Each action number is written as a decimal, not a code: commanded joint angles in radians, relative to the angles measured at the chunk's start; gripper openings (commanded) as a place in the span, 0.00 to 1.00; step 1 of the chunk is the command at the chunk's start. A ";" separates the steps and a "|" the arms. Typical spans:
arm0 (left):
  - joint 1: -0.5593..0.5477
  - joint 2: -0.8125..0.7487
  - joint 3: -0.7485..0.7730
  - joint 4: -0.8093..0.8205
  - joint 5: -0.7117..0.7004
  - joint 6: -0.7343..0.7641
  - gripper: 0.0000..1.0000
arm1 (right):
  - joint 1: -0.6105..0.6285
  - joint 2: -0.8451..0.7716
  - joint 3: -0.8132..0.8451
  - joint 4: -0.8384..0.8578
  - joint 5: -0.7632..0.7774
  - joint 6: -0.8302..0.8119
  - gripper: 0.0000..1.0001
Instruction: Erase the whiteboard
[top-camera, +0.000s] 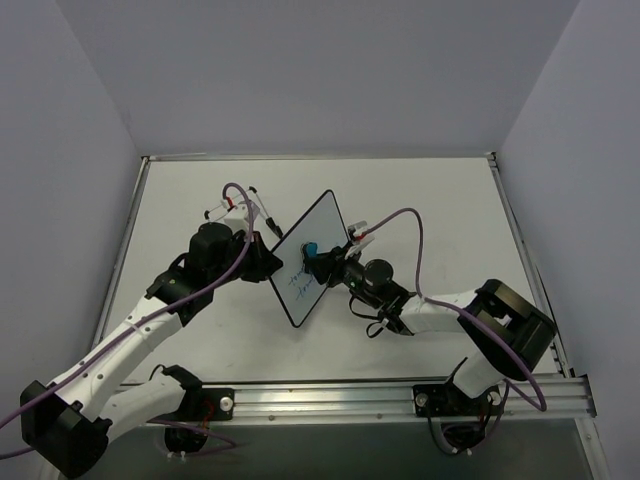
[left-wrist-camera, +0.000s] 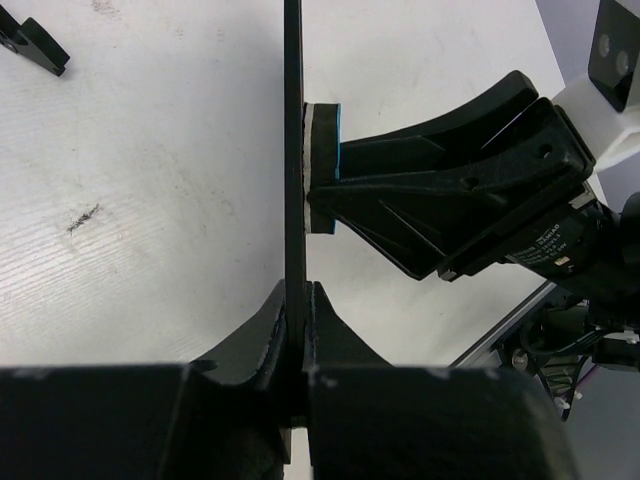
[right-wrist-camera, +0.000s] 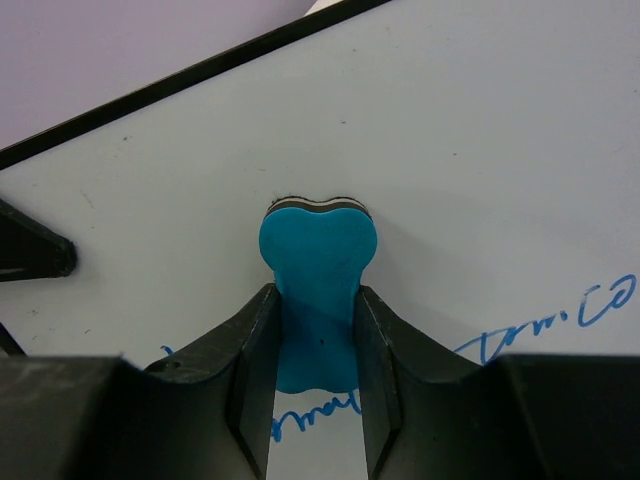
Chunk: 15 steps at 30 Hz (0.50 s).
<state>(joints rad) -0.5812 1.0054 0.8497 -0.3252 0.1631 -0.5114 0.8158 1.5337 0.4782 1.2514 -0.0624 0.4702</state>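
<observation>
The whiteboard (top-camera: 305, 262), white with a thin black frame, is held tilted up off the table in the middle. My left gripper (top-camera: 266, 262) is shut on its edge; in the left wrist view the board (left-wrist-camera: 293, 150) shows edge-on between my jaws (left-wrist-camera: 300, 300). My right gripper (top-camera: 322, 264) is shut on a small blue eraser block (right-wrist-camera: 317, 290), which presses flat against the board face (right-wrist-camera: 480, 180). The eraser (left-wrist-camera: 322, 165) also shows touching the board in the left wrist view. Blue handwriting (right-wrist-camera: 545, 325) remains on the board below and right of the eraser.
One small black foot (left-wrist-camera: 32, 45) lies on the white table (top-camera: 420, 200) in the left wrist view. Grey walls enclose the table on three sides. A metal rail (top-camera: 400, 395) runs along the near edge. Purple cables loop over both arms.
</observation>
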 joint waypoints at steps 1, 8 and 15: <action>-0.032 0.024 0.020 0.044 0.177 -0.042 0.02 | 0.074 -0.029 0.005 0.046 -0.051 0.010 0.00; -0.032 0.030 0.018 0.061 0.167 -0.059 0.02 | 0.215 -0.060 -0.004 0.071 0.059 0.012 0.00; -0.032 0.036 0.018 0.067 0.168 -0.064 0.02 | 0.296 -0.066 -0.015 0.095 0.219 0.048 0.00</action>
<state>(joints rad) -0.5816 1.0237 0.8497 -0.3054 0.1738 -0.5114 1.0580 1.4784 0.4587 1.2858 0.1551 0.4797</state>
